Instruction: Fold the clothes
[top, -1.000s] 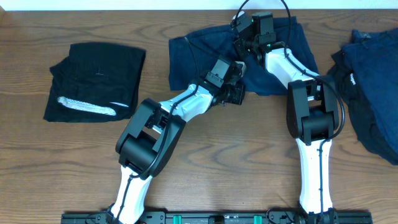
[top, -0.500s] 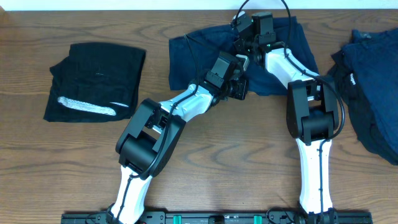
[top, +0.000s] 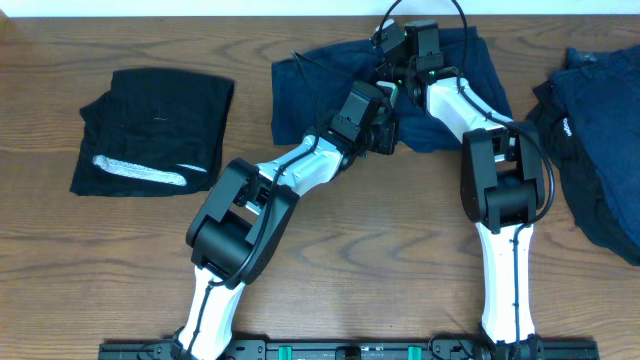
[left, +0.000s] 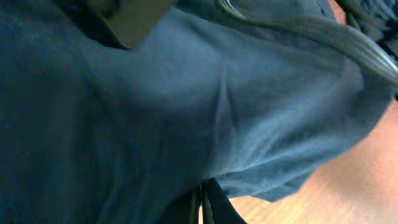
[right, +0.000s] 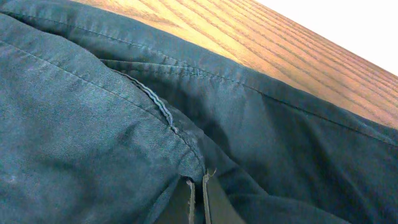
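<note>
Overhead, we see the table (top: 100, 250) lit evenly and brightly, sharp from edge to edge, with no glare on the wood and only faint, soft shadows along the lower edge of the navy garment (top: 300, 100). In the left wrist view we sit so close to that garment that its cloth is blurred, dim at the left and paler toward the right. The right wrist view is crisper: weave and stitching show plainly on the garment, while beyond its upper edge the wood gives way to a featureless bright white corner.
</note>
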